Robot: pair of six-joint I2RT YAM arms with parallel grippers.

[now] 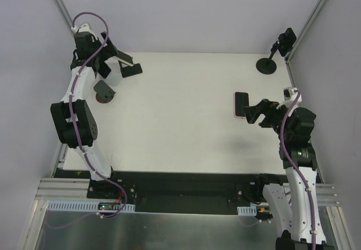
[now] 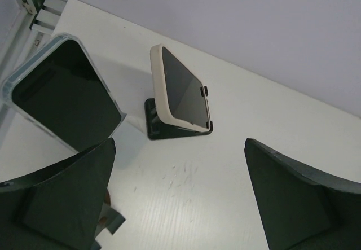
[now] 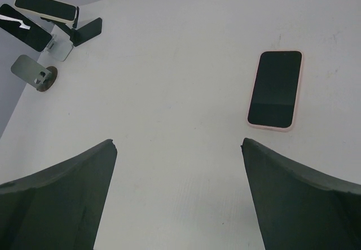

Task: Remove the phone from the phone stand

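A cream-cased phone (image 2: 179, 89) leans on a low black phone stand (image 2: 158, 127) at the table's far left; this phone (image 1: 124, 60) shows in the top view beside the left arm. My left gripper (image 2: 180, 147) hangs open just in front of it, nothing between its fingers. A second phone in a clear case (image 2: 62, 95) stands propped close to the left finger (image 2: 62, 199). A pink-cased phone (image 3: 275, 89) lies flat on the table. My right gripper (image 3: 178, 144) is open and empty a little short of the pink phone (image 1: 241, 104).
An empty round-based stand (image 1: 104, 91) sits near the left arm's elbow. A black gooseneck holder (image 1: 267, 65) stands at the far right corner by the frame post. Grey walls close the left, back and right sides.
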